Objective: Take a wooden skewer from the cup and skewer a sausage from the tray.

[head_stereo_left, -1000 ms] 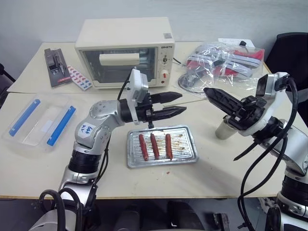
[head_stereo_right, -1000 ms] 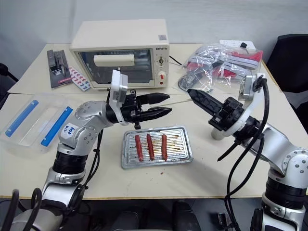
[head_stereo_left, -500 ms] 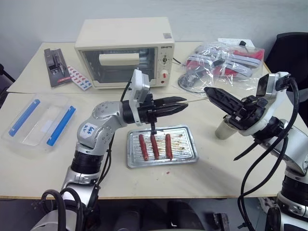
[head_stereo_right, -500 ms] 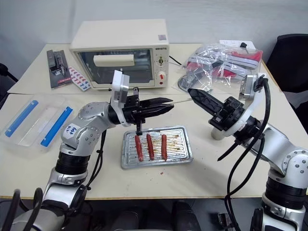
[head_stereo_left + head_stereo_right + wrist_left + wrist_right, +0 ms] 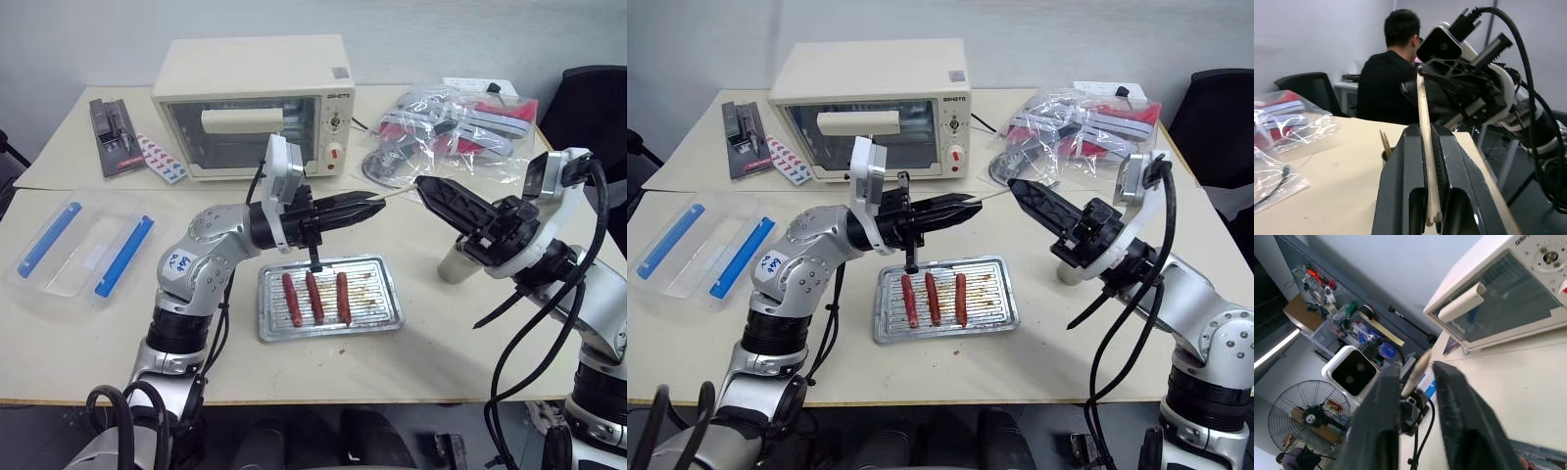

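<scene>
Left eye view showed the left gripper (image 5: 377,201) clamped on the wooden skewer (image 5: 395,195) above the tray (image 5: 329,297), the right gripper (image 5: 423,184) with fingers slightly parted around the skewer's other end, three sausages (image 5: 315,297) in the tray, the cup (image 5: 456,262) behind the right arm.

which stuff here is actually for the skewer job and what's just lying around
For the job:
- wooden skewer, clamped in the shut left gripper, its far end at the right gripper
- cup of spare skewers
- three sausages
- tray

Just lying about:
- toaster oven
- clear plastic box with blue clips
- plastic bags
- black holder and card
</scene>
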`<state>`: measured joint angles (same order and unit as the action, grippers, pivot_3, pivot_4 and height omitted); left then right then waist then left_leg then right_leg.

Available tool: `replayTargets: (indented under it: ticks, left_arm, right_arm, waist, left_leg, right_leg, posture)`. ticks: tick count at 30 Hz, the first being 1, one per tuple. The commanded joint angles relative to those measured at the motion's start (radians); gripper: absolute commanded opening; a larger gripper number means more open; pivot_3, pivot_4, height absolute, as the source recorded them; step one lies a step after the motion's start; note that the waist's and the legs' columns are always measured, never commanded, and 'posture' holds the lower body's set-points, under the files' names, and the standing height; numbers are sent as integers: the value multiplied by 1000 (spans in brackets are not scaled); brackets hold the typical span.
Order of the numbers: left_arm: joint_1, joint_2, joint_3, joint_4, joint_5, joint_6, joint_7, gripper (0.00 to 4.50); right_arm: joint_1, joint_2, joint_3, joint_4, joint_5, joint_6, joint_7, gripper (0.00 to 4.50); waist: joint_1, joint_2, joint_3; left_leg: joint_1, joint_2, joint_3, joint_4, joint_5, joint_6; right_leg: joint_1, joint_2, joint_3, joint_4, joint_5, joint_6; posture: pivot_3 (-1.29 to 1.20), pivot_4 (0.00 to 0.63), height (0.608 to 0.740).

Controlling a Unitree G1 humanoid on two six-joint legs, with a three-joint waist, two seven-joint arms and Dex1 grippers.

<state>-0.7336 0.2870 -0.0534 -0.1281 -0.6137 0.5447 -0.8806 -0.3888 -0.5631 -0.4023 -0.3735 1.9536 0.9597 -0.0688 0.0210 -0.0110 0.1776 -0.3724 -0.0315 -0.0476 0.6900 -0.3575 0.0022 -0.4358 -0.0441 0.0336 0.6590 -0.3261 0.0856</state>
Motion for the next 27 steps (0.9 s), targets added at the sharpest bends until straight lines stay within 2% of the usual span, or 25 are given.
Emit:
replayTargets:
  ticks: [1,4,8,12,15,19,27]
  left_arm:
    - [6,56,31,-32,-1,0,-13,0]
    - [48,141,54,-60,-12,21,-43,0]
    - [127,283,113,-109,-36,64,-88,0]
    - [219,426,192,-141,-57,101,-135,0]
    - [285,512,243,-161,-67,115,-164,0]
    - [334,569,284,-182,-77,126,-173,0]
    - [380,594,308,-235,-100,152,-155,0]
  right_arm:
    - [3,-92,-24,-38,19,1,-19,2219]
    - [-12,-249,-10,-50,19,22,-46,2966]
    - [-57,-484,77,-134,-67,82,-77,2966]
    - [-112,-577,209,-217,-128,93,-146,2966]
    - [-128,-571,314,-260,-171,83,-221,2966]
    - [-123,-523,418,-273,-214,68,-273,2966]
    - [-144,-347,592,-174,-321,111,-287,2966]
  waist:
    - [0,0,0]
    - [-2,0,0]
    - [-10,1,0]
    - [-16,0,0]
    - [-21,0,0]
    - [-15,0,0]
    - [-23,0,0]
  left_leg:
    - [0,0,0,0,0,0]
    - [0,0,0,-1,0,0]
    - [0,0,1,-2,0,0]
    - [0,1,-1,-4,0,0]
    - [0,1,-1,-4,0,0]
    - [-1,0,-1,-4,0,0]
    - [-1,0,-1,-5,0,0]
  right_leg:
    - [0,0,0,0,0,0]
    - [0,0,0,0,0,0]
    - [-2,0,1,0,0,0]
    - [-1,0,0,-2,0,0]
    - [-1,0,0,-3,0,0]
    - [-1,-1,-1,-5,0,0]
    - [-1,-1,-1,-5,0,0]
  posture:
    - [0,150,740]
    - [0,150,740]
    - [0,150,740]
    - [0,150,740]
    - [0,150,740]
    - [0,150,740]
    - [0,150,740]
